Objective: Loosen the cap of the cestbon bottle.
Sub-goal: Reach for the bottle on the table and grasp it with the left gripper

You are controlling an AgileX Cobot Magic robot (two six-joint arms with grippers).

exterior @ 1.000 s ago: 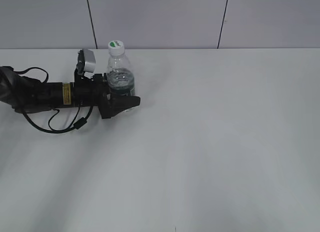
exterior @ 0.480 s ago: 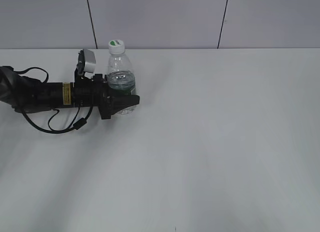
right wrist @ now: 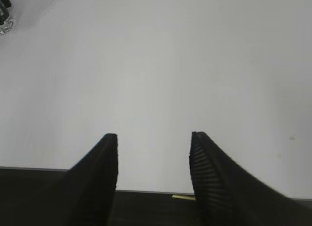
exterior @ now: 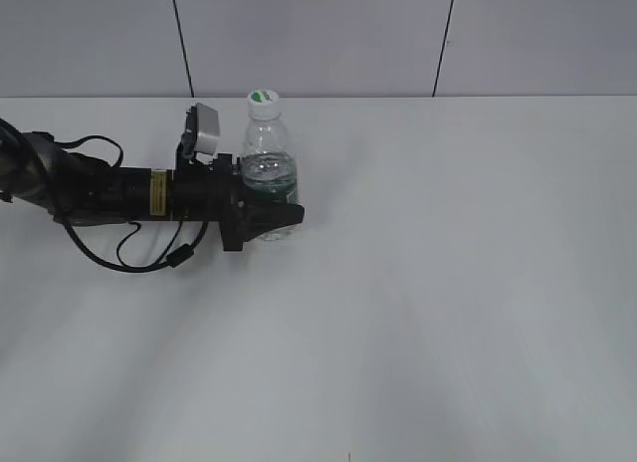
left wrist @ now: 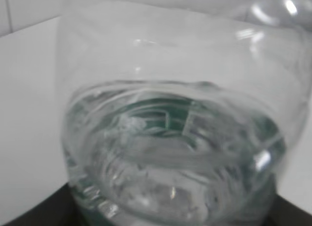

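The cestbon bottle (exterior: 269, 163) stands upright on the white table, clear with a dark green label band and water inside. Its white cap (exterior: 263, 101), marked with green, sits on the neck. My left gripper (exterior: 270, 211) reaches in from the left and is shut on the bottle's lower body, one black finger (exterior: 279, 216) crossing in front of it. In the left wrist view the bottle (left wrist: 175, 138) fills the frame and hides all but part of the fingers at the lower corners. My right gripper (right wrist: 153, 136) stands open over bare table with nothing between its fingers; it is out of the exterior view.
The white table (exterior: 448, 283) spreads to the right and front of the bottle. A grey panelled wall (exterior: 318, 34) rises just behind the table's far edge. The left arm's black cable (exterior: 149, 258) loops on the table beside the arm.
The left gripper's fingers closed in on the bottle, then the arm slid to the right and carried the upright bottle along. The right gripper has not changed.
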